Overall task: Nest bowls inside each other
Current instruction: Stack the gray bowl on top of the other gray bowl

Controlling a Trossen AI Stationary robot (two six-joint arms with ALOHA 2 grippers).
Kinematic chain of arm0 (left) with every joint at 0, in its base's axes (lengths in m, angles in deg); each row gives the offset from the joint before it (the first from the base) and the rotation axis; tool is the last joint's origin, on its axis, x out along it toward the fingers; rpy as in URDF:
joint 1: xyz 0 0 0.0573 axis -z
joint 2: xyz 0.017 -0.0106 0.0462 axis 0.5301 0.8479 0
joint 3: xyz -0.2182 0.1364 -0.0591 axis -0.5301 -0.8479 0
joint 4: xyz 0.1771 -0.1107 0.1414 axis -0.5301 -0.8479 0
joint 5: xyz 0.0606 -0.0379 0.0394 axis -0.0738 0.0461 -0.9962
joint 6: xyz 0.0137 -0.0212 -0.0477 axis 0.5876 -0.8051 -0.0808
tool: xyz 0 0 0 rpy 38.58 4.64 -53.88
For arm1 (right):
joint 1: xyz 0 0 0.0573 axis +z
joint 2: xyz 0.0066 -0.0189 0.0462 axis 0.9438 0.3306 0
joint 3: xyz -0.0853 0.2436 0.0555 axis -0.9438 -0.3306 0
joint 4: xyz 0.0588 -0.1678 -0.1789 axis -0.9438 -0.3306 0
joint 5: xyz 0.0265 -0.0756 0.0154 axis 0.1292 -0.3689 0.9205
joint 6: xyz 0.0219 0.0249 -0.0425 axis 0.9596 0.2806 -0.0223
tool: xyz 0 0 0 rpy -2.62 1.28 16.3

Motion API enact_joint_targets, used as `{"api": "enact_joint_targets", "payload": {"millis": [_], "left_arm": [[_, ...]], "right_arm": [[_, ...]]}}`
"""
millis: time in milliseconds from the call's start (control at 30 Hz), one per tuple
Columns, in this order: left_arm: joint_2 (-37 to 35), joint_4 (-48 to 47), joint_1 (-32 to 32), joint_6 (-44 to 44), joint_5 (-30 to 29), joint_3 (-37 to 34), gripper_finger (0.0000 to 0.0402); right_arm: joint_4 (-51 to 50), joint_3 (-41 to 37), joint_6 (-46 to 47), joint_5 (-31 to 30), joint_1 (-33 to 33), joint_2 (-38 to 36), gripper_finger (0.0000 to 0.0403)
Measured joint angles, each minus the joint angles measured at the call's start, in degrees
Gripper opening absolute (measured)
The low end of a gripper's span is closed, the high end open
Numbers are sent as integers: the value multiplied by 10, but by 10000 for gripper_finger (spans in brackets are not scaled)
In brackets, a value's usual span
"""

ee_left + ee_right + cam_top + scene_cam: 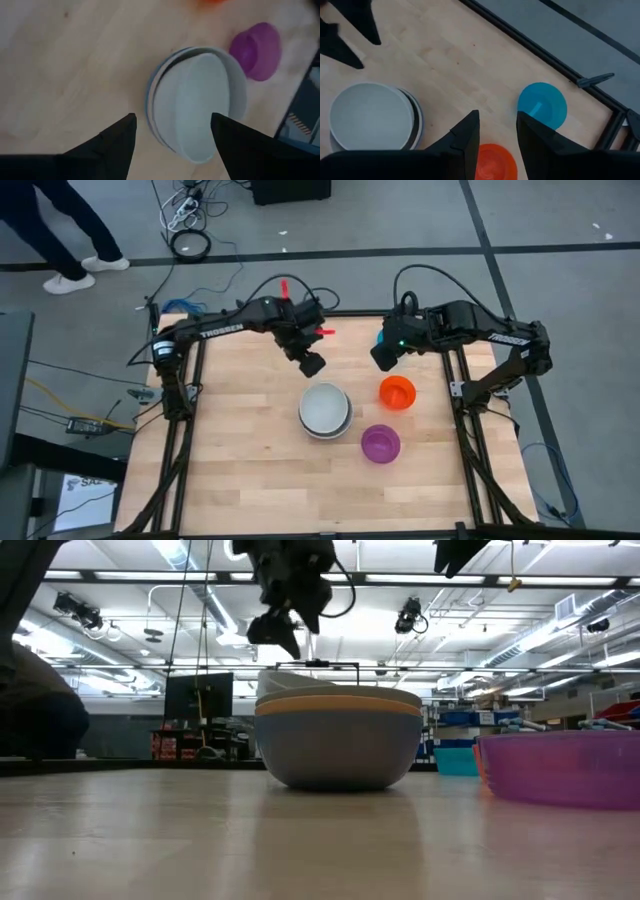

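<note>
A stack of nested bowls [325, 411] stands on its base mid-table: grey outside [338, 748], an orange rim [338, 707] above it, white on top [200, 105]. A small red-orange bowl [397, 392] and a small purple bowl [380, 443] stand to its right. A small teal bowl [542, 105] stands near the far right rail. My left gripper [172, 124] hangs open above the stack's far side, touching nothing. My right gripper [497, 124] hangs open in the air between the teal and red-orange bowls, with nothing between its fingers.
Black frame rails [463, 405] run along the table's left, right and far edges. Bare wood [240, 450] lies left of and in front of the stack. A person's legs [75, 240] and cables [190, 242] are on the floor beyond the far left corner.
</note>
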Motion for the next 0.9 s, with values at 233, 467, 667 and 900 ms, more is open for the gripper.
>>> {"api": "enact_joint_targets", "payload": {"millis": [233, 467, 667, 900], "left_arm": [[2, 3, 17, -5, 36, -46, 265], [2, 2, 48, -5, 115, -90, 265], [3, 38, 58, -31, 128, -110, 265], [1, 33, 57, -56, 135, -62, 264]], "right_arm": [[0, 0, 0, 0, 0, 0, 114], [0, 0, 0, 0, 0, 0, 114], [0, 0, 1, 0, 0, 0, 112], [0, 0, 12, 0, 0, 0, 110]]}}
